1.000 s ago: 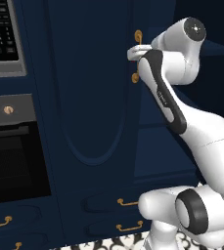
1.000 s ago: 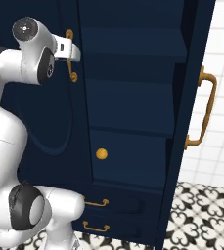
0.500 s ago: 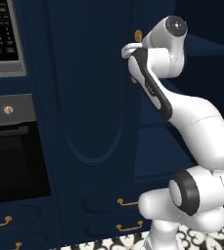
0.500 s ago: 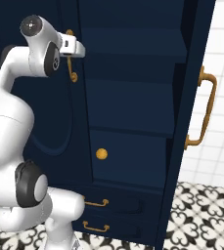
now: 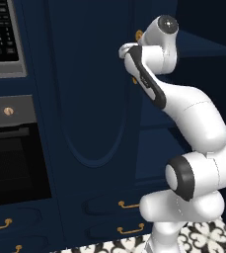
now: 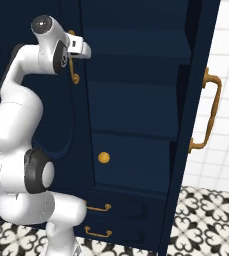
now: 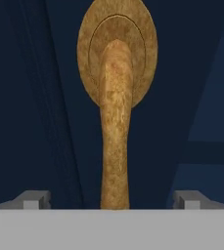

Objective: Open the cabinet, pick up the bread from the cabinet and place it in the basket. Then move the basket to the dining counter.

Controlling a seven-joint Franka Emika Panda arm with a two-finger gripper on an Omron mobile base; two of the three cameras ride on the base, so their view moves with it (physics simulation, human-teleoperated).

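- Hand view: a long brass handle [image 7: 115, 127] runs from a round brass mount at 12 o'clock straight down toward 6 o'clock, on the navy face of the cabinet [image 7: 30, 97].
- The gripper [image 7: 111, 199] is spread open; its two finger tips [image 7: 34, 199] sit at 8 and 4 o'clock, one on each side of the handle, not touching it.
- Right base view: the gripper [image 6: 81, 47] is at the upper end of the left door's handle [image 6: 74, 75], at about 11 o'clock.
- The right door [image 6: 193, 100] stands swung open, its handle [image 6: 208, 112] at 3 o'clock, against white wall tiles [image 6: 228, 60].
- Navy shelves [image 6: 136, 90] show inside; a small round golden-brown bread bun [image 6: 103, 157] sits on a low shelf, at 6 o'clock from the gripper and well apart from it.
- Left base view: a black oven [image 5: 11, 158] lies at 9 o'clock.
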